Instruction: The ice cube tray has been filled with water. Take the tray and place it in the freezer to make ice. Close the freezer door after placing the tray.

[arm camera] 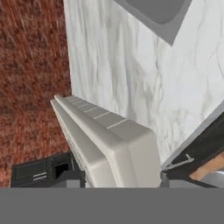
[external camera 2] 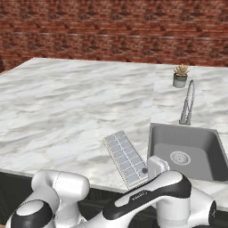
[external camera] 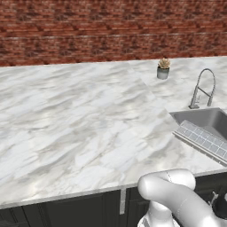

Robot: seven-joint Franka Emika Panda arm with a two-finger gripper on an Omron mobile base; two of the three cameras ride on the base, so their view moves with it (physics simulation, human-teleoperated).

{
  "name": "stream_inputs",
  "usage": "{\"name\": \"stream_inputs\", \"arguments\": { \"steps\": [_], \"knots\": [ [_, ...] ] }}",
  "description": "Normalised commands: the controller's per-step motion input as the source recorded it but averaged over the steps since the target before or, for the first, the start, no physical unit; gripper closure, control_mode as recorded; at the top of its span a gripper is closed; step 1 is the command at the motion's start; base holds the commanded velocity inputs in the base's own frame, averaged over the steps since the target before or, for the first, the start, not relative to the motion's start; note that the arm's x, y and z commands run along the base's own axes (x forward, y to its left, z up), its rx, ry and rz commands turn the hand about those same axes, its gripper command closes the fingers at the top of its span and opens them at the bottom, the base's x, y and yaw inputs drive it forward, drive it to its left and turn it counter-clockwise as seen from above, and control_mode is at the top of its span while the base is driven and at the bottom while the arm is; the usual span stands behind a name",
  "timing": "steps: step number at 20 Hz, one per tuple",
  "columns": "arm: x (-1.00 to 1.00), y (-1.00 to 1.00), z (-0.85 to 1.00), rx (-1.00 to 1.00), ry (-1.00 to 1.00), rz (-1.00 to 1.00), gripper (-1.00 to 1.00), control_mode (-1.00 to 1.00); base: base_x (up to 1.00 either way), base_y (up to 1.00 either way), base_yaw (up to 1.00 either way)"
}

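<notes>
One rigid, water-filled ice cube tray (external camera 2: 126, 158) beside the sink (external camera 2: 187, 151) demands a level short-end grasp; gripper (arm camera: 120, 181) jaw state cannot be determined.

The left base view looks forward and down from behind the arm, over the marble counter (external camera: 80, 124) toward the brick wall (external camera: 111, 31), with the sink (external camera: 208, 119) at its right edge. The right base view faces the same way from the other side, and both share the counter, the wall, the sink, the faucet (external camera 2: 187, 104), the small plant (external camera 2: 180, 75) and the ice cube tray (external camera 2: 124, 158). The hand view is rolled sideways and sits very near the tray's edge, with counter, wall and a sink corner behind it.
</notes>
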Motion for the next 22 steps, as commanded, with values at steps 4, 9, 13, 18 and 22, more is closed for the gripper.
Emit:
{"name": "stream_inputs", "arguments": {
  "steps": [4,9,13,18,22],
  "knots": [
    [0.00,0.24,0.90,0.00,-0.02,-0.08,1.00,-1.00,0.00,0.00,0.00],
    [0.00,0.51,0.65,0.00,0.00,-0.12,1.00,-1.00,0.00,0.00,0.00],
    [0.00,0.71,0.50,0.02,0.01,-0.16,1.00,-1.00,0.00,0.00,0.00],
    [0.01,0.62,0.47,0.10,0.07,-0.17,1.00,-1.00,0.00,0.00,0.00],
    [0.03,0.57,0.32,0.16,0.14,-0.17,1.00,-1.00,0.00,0.00,0.00]
  ]
}}
